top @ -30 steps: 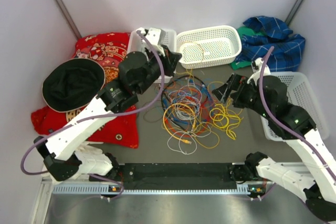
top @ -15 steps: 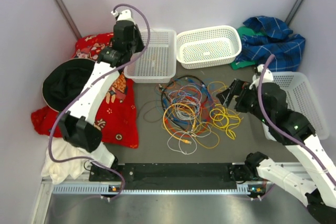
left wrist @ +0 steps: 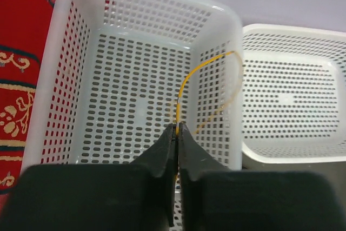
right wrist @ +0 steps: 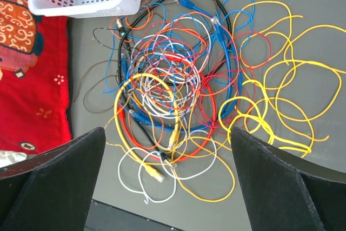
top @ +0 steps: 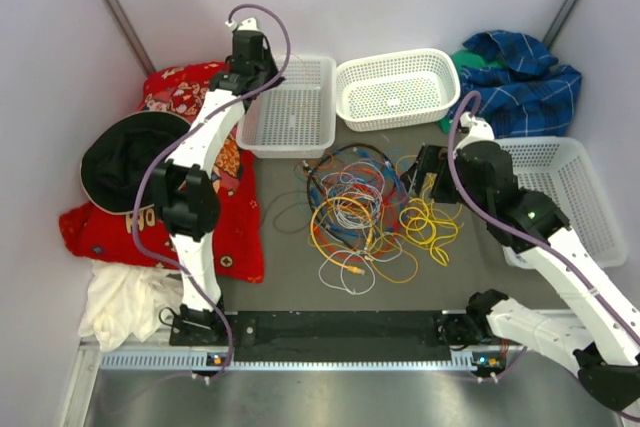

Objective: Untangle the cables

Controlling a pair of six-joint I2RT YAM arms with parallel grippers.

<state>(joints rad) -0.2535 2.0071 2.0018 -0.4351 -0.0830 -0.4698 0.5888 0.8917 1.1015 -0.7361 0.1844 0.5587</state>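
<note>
One orange cable (left wrist: 186,82) is leaving the tangle (right wrist: 173,79), pinched in my closed left gripper (left wrist: 177,128) over the basket (left wrist: 59,52), while my right gripper (right wrist: 167,139) is waiting wide open.

Bright, even, diffuse light throughout; shadows are soft and faint, no glare; the near black jaws blur in the left wrist view.

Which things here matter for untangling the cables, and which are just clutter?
Job: pile of thin multicoloured cables; thin orange cable pinched by the left gripper over a white perforated plastic basket; open right gripper.
Clutter: red patterned cloth; black hat; blue checked cloth; crumpled white cloth.
</note>
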